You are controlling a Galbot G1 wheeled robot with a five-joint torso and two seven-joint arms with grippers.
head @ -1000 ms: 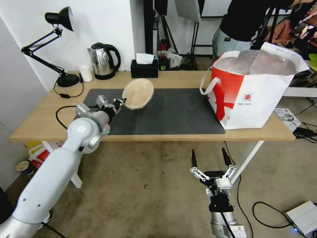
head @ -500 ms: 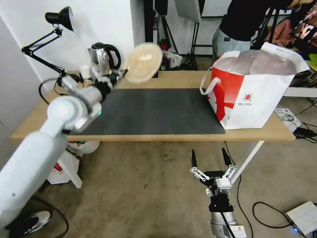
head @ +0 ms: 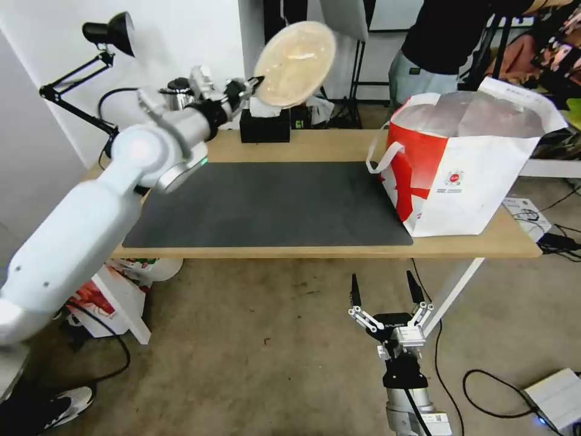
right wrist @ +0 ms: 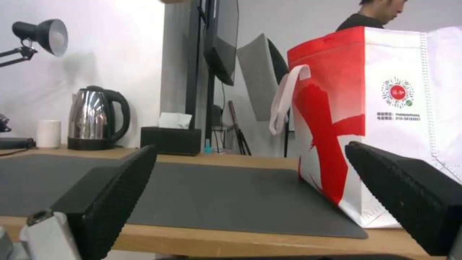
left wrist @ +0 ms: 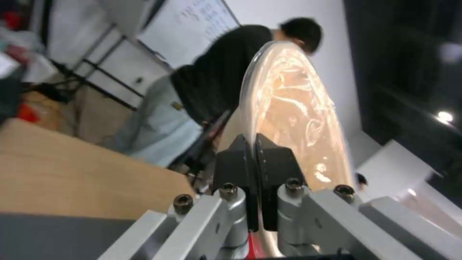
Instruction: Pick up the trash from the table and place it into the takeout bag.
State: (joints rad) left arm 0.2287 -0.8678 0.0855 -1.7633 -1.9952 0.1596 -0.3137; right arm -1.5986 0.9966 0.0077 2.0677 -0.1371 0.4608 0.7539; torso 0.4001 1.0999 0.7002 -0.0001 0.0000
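The left end effector (head: 253, 83) is seen raised well above the tabletop (head: 327, 145), over its far edge, with its two black fingers (left wrist: 240, 159) pressed together on the rim of the beige round lidded container (head: 295, 56). The container is held in the air, tilted steeply on edge so that its broad lid is turned toward the head camera; it is carried above the black tissue box (head: 264, 126) and clear of everything on the tabletop. In the left wrist view the thin rim of the container (left wrist: 293, 108) is seen clamped between the finger pads, the clear lid curving away past them.

The takeout bag (head: 466, 163) is stood upright at the right end of the dark grey mat (head: 272, 206), partly on the mat and partly on bare wood, with its mouth open, its silver lining exposed and a white loop handle hanging toward the mat. The held container is well apart from the bag, up and to the left of it.

The right end effector (head: 383, 293) is parked low in front of the tabletop's near edge, above the level of the mat, with its fingers spread wide and nothing between them. From its wrist view the bag (right wrist: 385, 108) is seen standing on the mat (right wrist: 202, 195), with a steel kettle (right wrist: 94, 117), a small white cup (right wrist: 48, 133) and the tissue box (right wrist: 171, 139) lined up along the far side of the mat.
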